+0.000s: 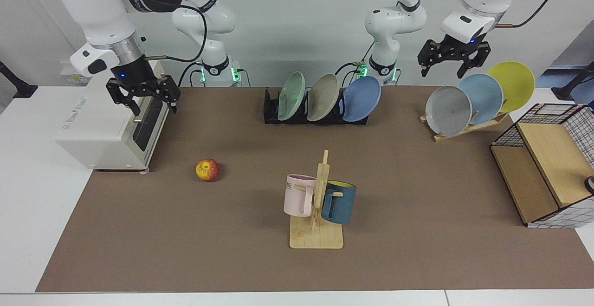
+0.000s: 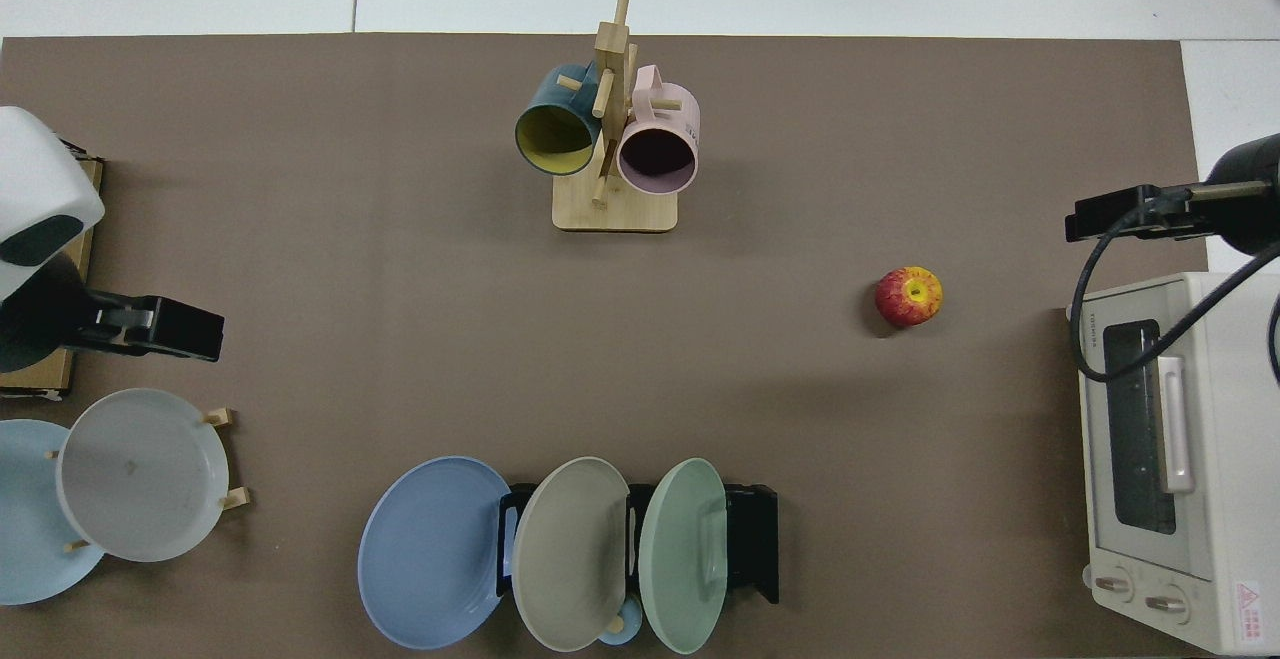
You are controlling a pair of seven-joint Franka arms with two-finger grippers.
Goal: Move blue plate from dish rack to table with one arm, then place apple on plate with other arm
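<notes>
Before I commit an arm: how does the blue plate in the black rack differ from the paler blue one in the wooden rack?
The blue plate is deeper periwinkle; the paler blue plate is sky blue. The first stands at the end of the black dish rack, the second sits mid-row on the slanted wooden rack. Both are round and tilted.

- Bare brown table (image 1: 417,213) lies open around the apple (image 1: 207,170).
- The mug stand (image 1: 318,204) blocks the middle near side.
- A toaster oven (image 1: 111,129) stands close beside the apple.
- Beige plate (image 1: 323,97) crowds the blue plate (image 1: 362,98) in the dish rack (image 1: 271,108).
</notes>
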